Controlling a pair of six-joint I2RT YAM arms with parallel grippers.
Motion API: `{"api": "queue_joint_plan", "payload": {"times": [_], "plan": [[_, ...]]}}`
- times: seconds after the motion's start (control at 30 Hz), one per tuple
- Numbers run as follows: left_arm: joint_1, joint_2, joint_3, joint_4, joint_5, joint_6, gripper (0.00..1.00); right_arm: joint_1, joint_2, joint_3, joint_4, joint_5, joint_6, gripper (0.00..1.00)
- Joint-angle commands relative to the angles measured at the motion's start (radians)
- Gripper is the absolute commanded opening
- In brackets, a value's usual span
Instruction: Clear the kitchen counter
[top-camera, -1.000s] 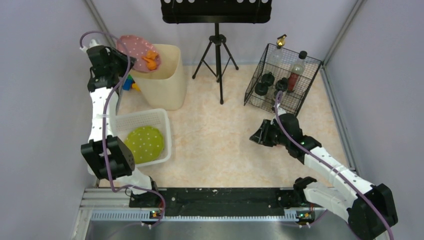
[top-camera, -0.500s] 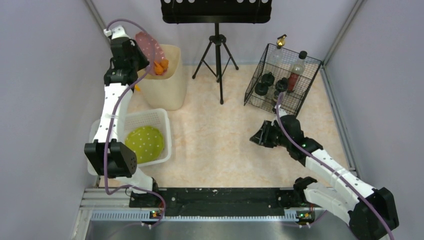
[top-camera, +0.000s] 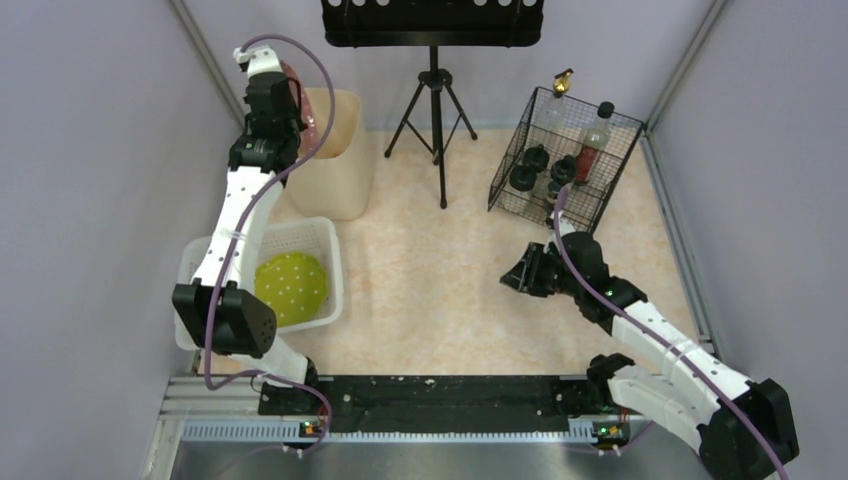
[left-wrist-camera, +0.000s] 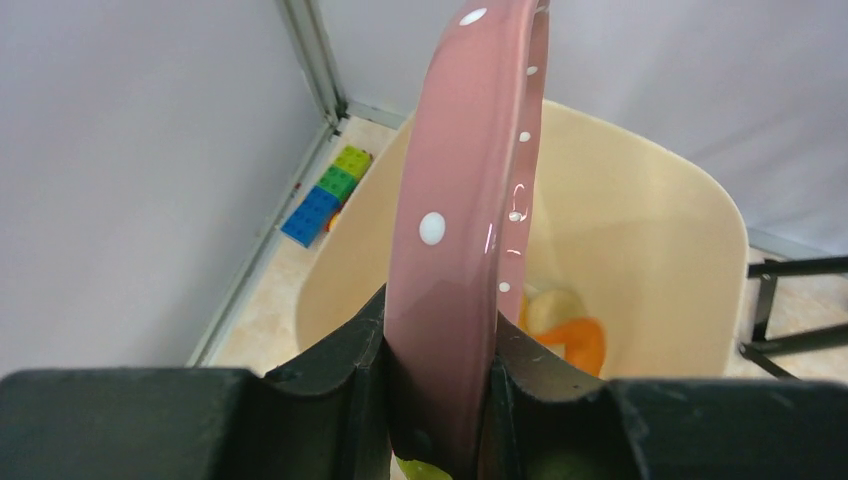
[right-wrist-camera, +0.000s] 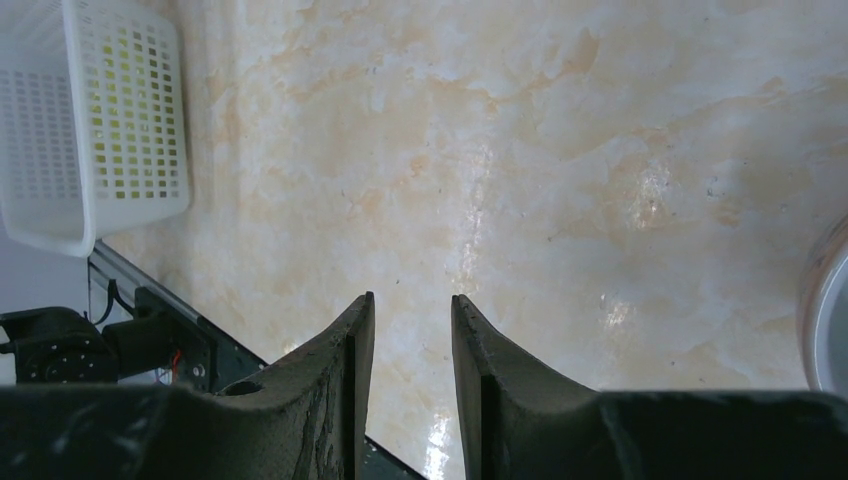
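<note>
My left gripper is shut on the rim of a pink plate with white dots. It holds the plate tipped on edge over the open cream bin. In the left wrist view the plate stands nearly vertical between my fingers, and orange and pale food pieces lie inside the bin. My right gripper hovers open and empty over the kitchen counter. The right wrist view shows only bare counter between its fingers.
A white slotted basket holds a green dotted plate at the near left. A black wire rack with bottles stands at the back right. A tripod stand is at the back centre. Toy bricks lie to the left of the bin.
My left arm swung right and tipped the pink plate from flat to on edge over the bin. The orange pieces left the plate and now lie in the bin. The right arm stayed still.
</note>
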Motion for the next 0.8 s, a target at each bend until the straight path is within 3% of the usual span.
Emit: {"api": "queue_joint_plan", "payload": {"times": [0.0, 0.47, 0.77], "plan": [[-0.006, -0.099, 0.069, 0.244, -0.093, 0.024, 0.0, -0.009, -0.018, -0.011, 0.03, -0.01, 0.0, 0.34], [-0.006, -0.212, 0.069, 0.238, -0.102, -0.073, 0.0, -0.01, -0.005, -0.022, 0.058, -0.026, 0.011, 0.34], [-0.007, -0.302, 0.051, 0.137, 0.127, -0.278, 0.0, -0.01, -0.006, -0.023, 0.06, -0.032, 0.007, 0.34]]}}
